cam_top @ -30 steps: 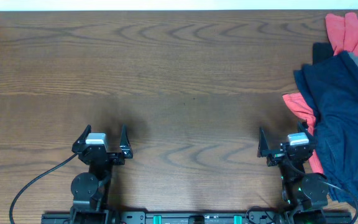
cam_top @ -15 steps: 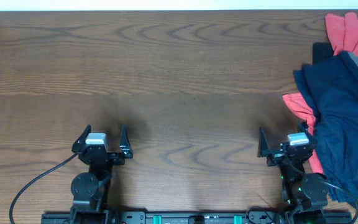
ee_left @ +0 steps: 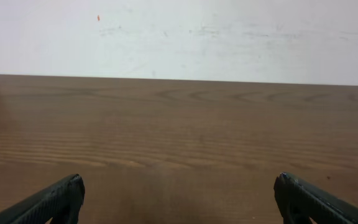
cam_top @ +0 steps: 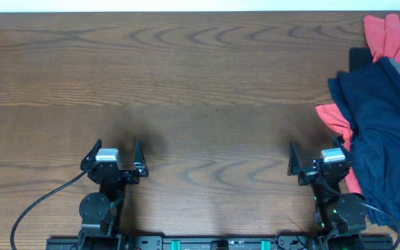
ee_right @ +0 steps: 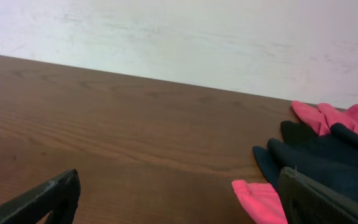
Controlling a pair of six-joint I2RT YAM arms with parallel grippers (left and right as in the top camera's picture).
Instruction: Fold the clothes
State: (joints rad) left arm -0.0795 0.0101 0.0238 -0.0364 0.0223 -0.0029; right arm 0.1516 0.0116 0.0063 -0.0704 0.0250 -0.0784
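Observation:
A heap of clothes lies at the table's right edge: a dark navy garment (cam_top: 384, 132) on top, with coral red cloth showing at the back right (cam_top: 391, 35) and beside it on the left (cam_top: 335, 119). In the right wrist view the navy cloth (ee_right: 319, 158) and coral cloth (ee_right: 260, 199) lie ahead to the right. My right gripper (cam_top: 316, 154) is open and empty, just left of the heap. My left gripper (cam_top: 114, 151) is open and empty at the front left, far from the clothes.
The brown wooden table (cam_top: 200, 90) stretches between the arms and to the back. A white wall (ee_left: 179, 31) runs behind the table's far edge. A black cable (cam_top: 30, 208) curls at the front left beside the left arm's base.

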